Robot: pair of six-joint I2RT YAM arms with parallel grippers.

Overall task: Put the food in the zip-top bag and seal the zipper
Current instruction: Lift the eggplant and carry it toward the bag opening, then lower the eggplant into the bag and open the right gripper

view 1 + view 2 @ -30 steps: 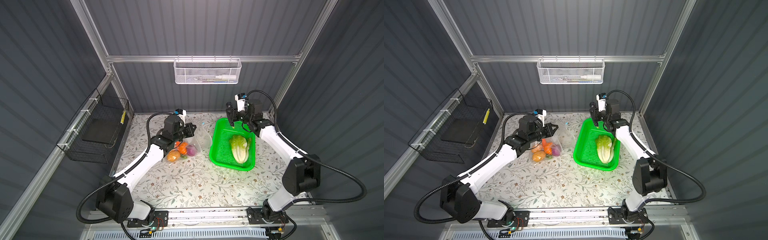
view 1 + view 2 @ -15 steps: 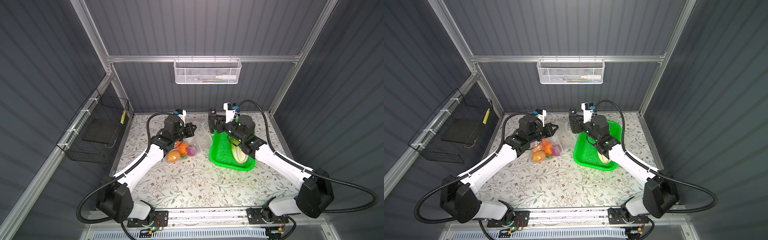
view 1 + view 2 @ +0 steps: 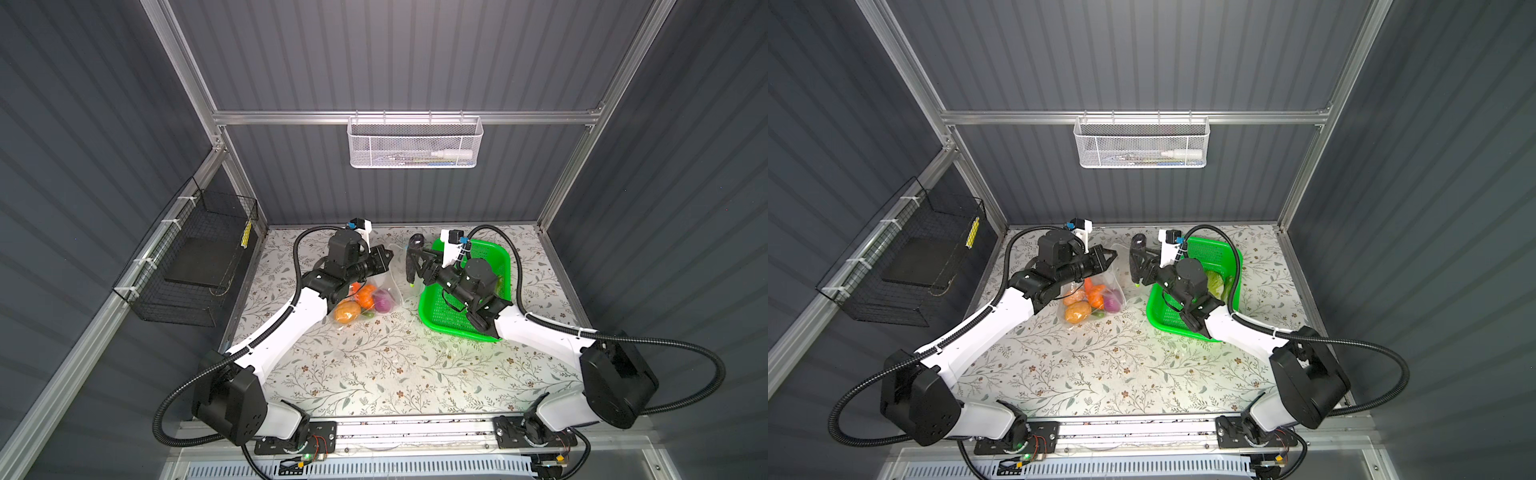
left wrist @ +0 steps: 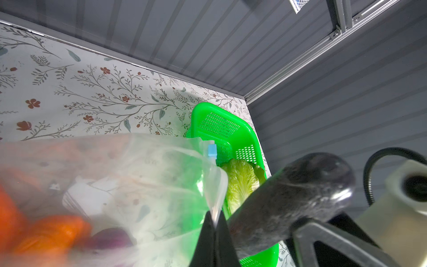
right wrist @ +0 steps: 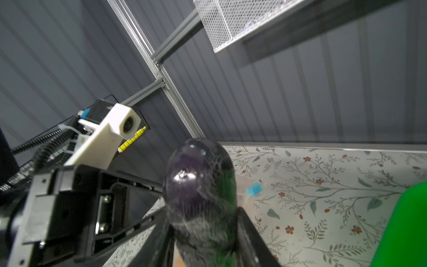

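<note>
My right gripper (image 3: 415, 266) clamps the eggplant (image 5: 198, 185) beside the zip-top bag (image 4: 150, 180), its lip pinched tight in my left gripper (image 4: 215, 227); a misaimed push could knock that lip free.

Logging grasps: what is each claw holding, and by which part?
Left claw pinches the mouth edge of the zip-top bag, near its blue slider tab; right claw grips the eggplant around its middle.
</note>
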